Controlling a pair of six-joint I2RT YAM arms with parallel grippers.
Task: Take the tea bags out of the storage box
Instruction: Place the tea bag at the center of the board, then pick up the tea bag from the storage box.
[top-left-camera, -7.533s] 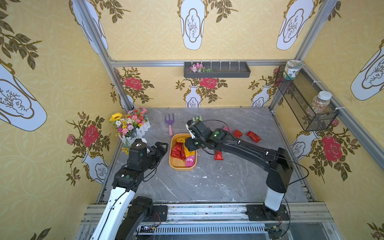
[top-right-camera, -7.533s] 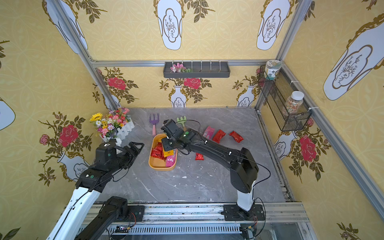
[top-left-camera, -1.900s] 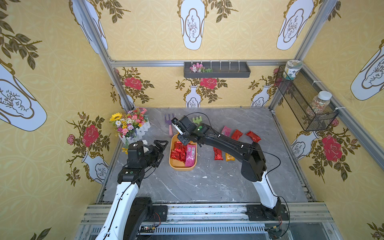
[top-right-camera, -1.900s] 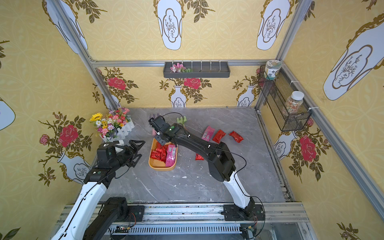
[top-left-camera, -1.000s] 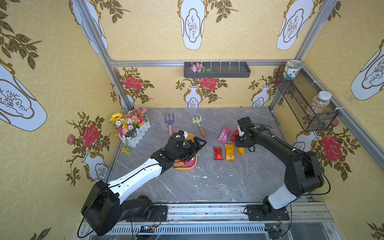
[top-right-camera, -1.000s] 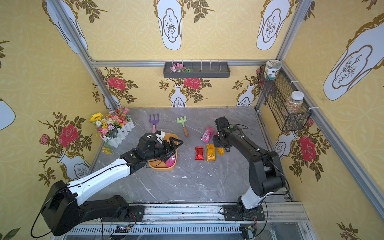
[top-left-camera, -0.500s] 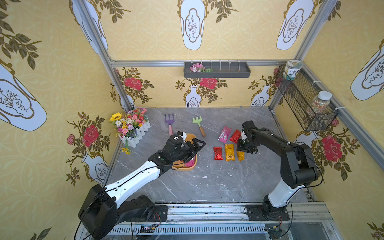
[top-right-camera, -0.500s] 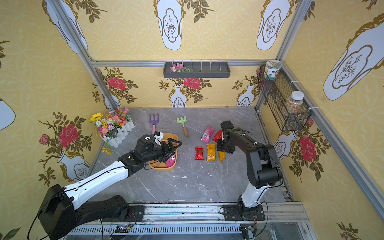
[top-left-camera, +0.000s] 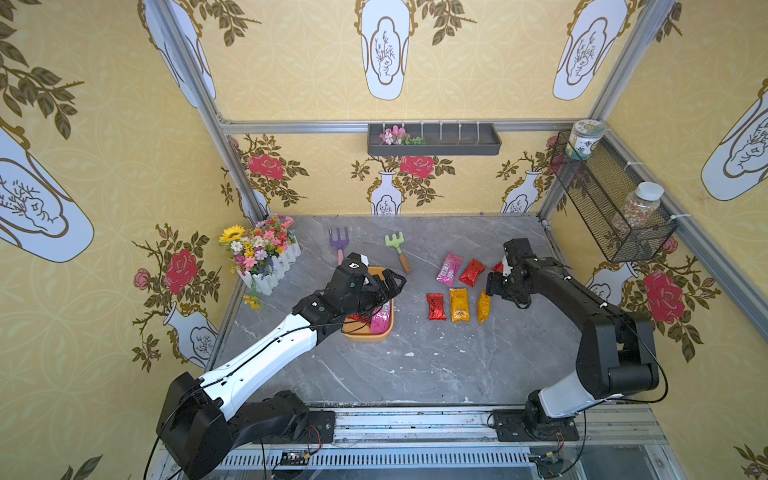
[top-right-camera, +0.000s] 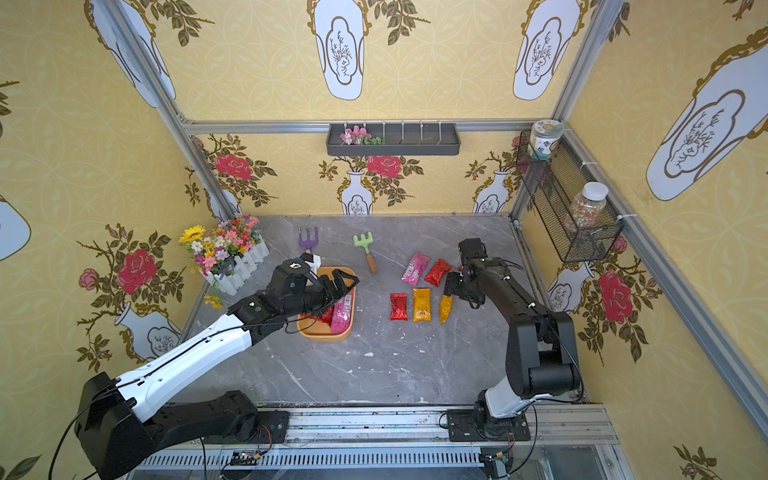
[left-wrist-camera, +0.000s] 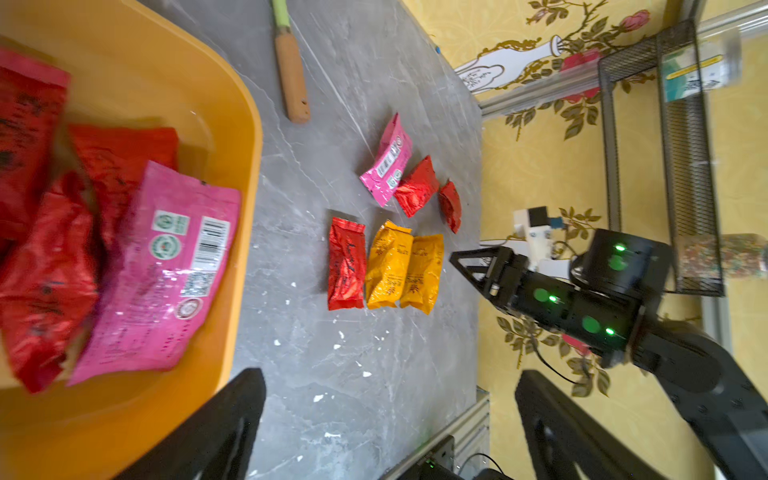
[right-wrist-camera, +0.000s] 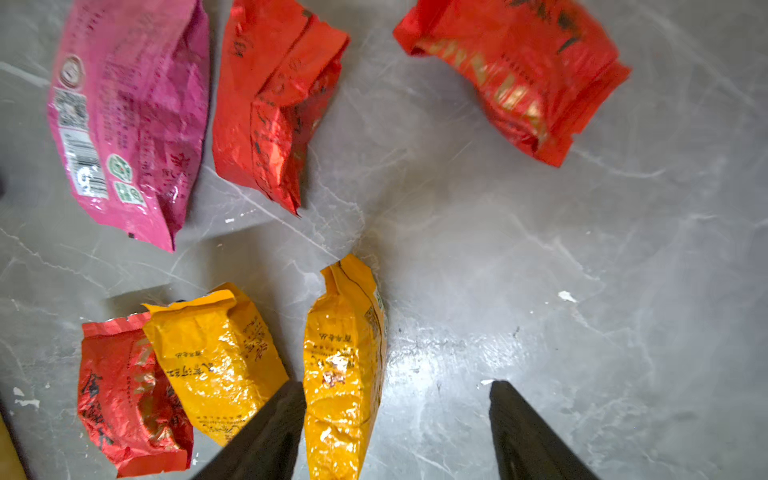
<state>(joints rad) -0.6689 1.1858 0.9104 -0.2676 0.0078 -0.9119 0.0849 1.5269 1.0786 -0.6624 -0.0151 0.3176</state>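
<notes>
The fingers (right-wrist-camera: 270, 428) of the right gripper (right-wrist-camera: 397, 384) are standing apart and clamping nothing. A golden tea bag (right-wrist-camera: 345, 365) is lying between them, tipped onto its edge. It is staying clear of both fingers. Just beside it on the grey tabletop (right-wrist-camera: 582, 249), a second golden tea bag (right-wrist-camera: 216, 357) and a red tea bag (right-wrist-camera: 129, 395) are lying side by side in a row. Farther out from the fingers, a pink tea bag (right-wrist-camera: 129, 116) is resting flat next to two more red tea bags (right-wrist-camera: 274, 104). One of these is close beside the pink one and the other is well apart. In both top views this gripper is pointing down over the group on the right half of the tabletop, and its arm is partly covering the outermost red bag.

The fingers (left-wrist-camera: 224, 424) of the left gripper (left-wrist-camera: 390, 374) are spread wide and holding nothing. In a top view the left gripper is hovering over the far end of the storage box (top-left-camera: 368, 336), with its fingertips reaching past the rim. The box is sitting on the tabletop left of centre, just in front of the purple rake (top-left-camera: 339, 241), with the green rake (top-left-camera: 397, 249) lying nearby. Inside the box a long pink sachet (left-wrist-camera: 166, 270) is lying label up along the right wall. Several crumpled red sachets (left-wrist-camera: 45, 282) are piling up beside it.
</notes>
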